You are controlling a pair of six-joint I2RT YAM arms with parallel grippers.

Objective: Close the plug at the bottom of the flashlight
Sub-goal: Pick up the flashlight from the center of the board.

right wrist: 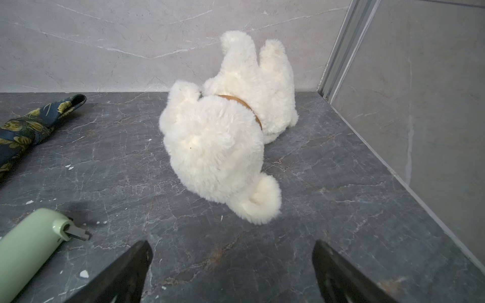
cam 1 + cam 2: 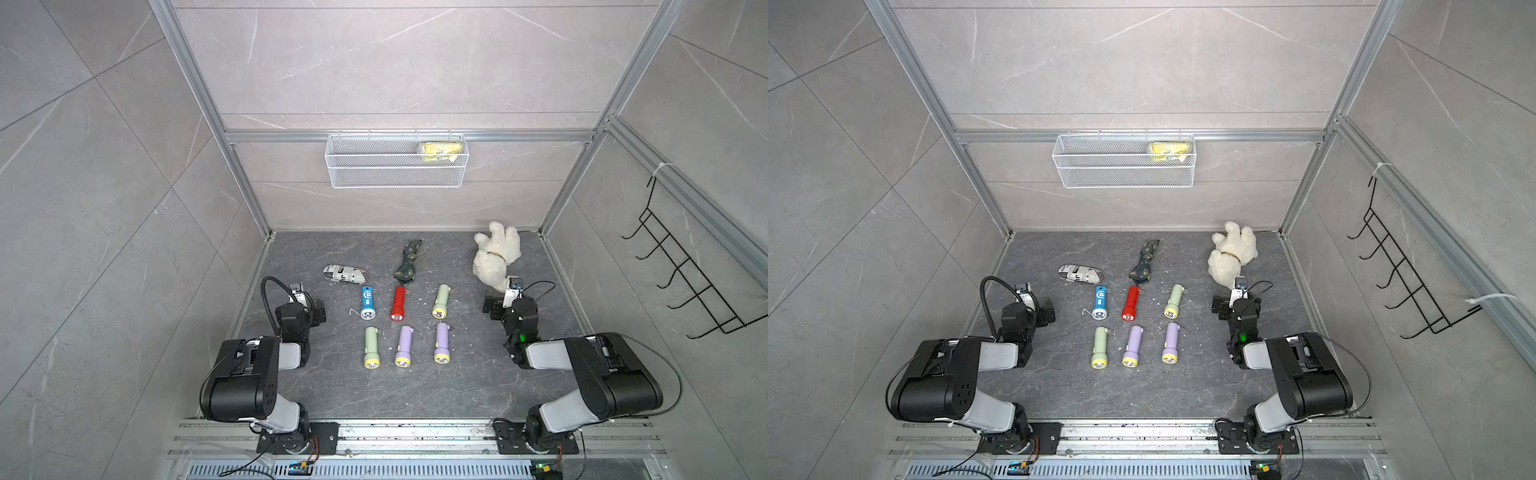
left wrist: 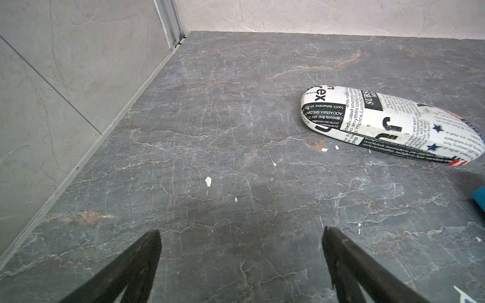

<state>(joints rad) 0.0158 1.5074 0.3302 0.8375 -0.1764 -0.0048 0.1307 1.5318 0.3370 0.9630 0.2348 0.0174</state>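
Flashlights (image 2: 399,303) lie in two rows before the glasses case (image 2: 345,274).

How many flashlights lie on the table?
6. Far row: blue flashlight, red flashlight, far green flashlight. Near row: near green flashlight, middle purple flashlight, end purple flashlight. None seems hidden.

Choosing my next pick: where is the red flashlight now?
In both top views the red flashlight lies in the middle of the far row, between the blue flashlight and a green flashlight, its plug end near the dark floral bundle.
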